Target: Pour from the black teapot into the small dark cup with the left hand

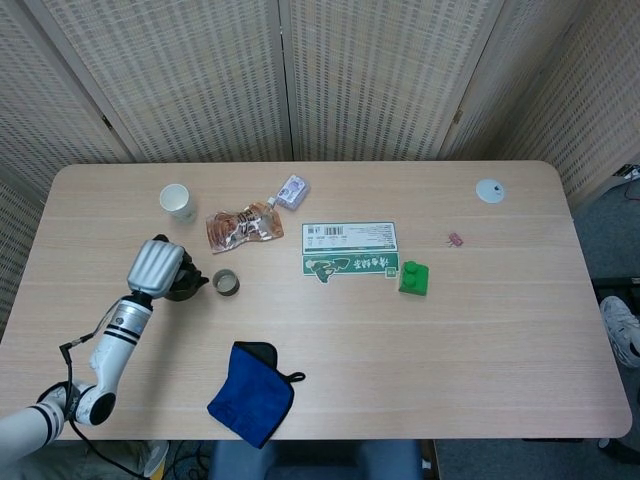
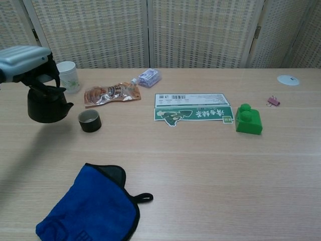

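Observation:
My left hand (image 1: 155, 267) (image 2: 25, 56) grips the black teapot (image 2: 46, 105) (image 1: 184, 285) by its top handle and holds it in the air, upright. Its spout points right toward the small dark cup (image 2: 90, 120) (image 1: 226, 283), which stands on the table just right of the pot, a small gap between them. The hand covers most of the pot in the head view. My right hand shows in neither view.
A white paper cup (image 2: 67, 76) stands behind the teapot. A brown snack pouch (image 2: 111, 93), a small wrapped packet (image 2: 149, 77), a green-and-white card (image 2: 193, 107) and a green block (image 2: 249, 119) lie to the right. A blue cloth (image 2: 90, 204) lies near the front edge.

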You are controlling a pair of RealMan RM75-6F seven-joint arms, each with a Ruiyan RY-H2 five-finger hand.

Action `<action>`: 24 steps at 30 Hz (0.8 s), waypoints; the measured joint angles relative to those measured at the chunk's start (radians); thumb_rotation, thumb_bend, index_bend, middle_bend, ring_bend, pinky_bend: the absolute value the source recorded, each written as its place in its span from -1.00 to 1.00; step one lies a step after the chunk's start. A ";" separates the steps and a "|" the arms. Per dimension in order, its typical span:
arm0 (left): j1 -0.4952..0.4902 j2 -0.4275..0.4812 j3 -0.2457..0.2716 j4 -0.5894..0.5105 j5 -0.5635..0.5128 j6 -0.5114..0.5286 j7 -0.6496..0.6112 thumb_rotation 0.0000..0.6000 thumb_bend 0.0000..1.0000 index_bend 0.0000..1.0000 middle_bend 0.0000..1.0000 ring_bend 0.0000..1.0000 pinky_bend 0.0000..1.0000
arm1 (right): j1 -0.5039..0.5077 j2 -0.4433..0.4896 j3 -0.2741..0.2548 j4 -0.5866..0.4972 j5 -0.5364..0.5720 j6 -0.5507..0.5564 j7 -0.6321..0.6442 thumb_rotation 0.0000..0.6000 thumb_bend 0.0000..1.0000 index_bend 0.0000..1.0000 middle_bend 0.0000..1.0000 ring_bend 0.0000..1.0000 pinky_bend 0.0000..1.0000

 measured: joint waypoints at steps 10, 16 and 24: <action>-0.027 -0.045 0.007 0.064 0.020 0.006 0.054 0.78 -0.29 1.00 1.00 0.85 -0.24 | -0.005 -0.002 0.000 0.009 0.004 0.000 0.012 1.00 -0.66 -0.62 -0.56 -0.67 -0.65; -0.037 -0.062 0.015 0.087 0.035 0.010 0.080 0.81 -0.29 1.00 1.00 0.85 -0.24 | -0.009 -0.001 0.001 0.015 0.010 0.001 0.020 1.00 -0.66 -0.62 -0.56 -0.67 -0.65; -0.049 -0.085 0.032 0.119 0.069 0.029 0.119 0.86 -0.29 1.00 1.00 0.85 -0.24 | -0.011 -0.002 0.002 0.022 0.015 -0.003 0.026 1.00 -0.66 -0.62 -0.56 -0.67 -0.65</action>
